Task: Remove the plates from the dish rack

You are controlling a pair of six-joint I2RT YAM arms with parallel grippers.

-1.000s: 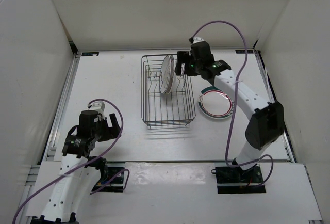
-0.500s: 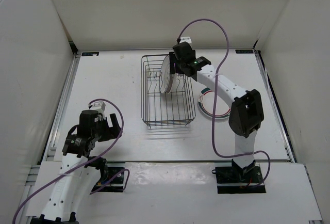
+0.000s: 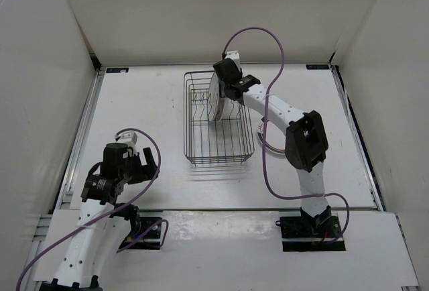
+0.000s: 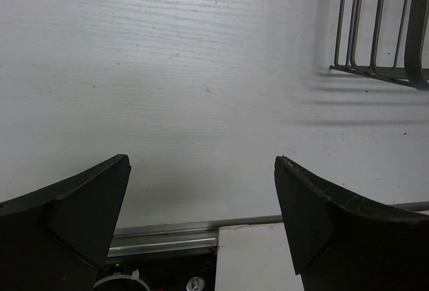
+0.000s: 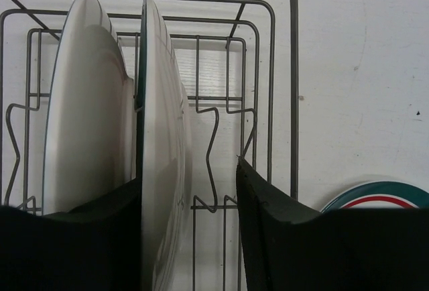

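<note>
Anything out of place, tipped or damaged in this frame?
Nothing stands out. Two plates stand upright between the tines of the dish rack, a third plate lies flat on the table beside it, and the right gripper straddles one upright plate.

the dark wire dish rack (image 3: 219, 161) sits in the middle of the white table (image 3: 147, 103). white plates (image 3: 215, 100) stand up in its far end. the right gripper (image 3: 222, 87) is right over them. the left gripper (image 3: 147, 161) is wide open, well apart from the rack.

Rack plates (image 5: 87, 103): lower edges hidden behind fingers (image 5: 281, 237). Counter plate (image 5: 379, 194) cut off by finger and frame edge. Overhead, mostly behind right arm (image 3: 276, 106).
</note>
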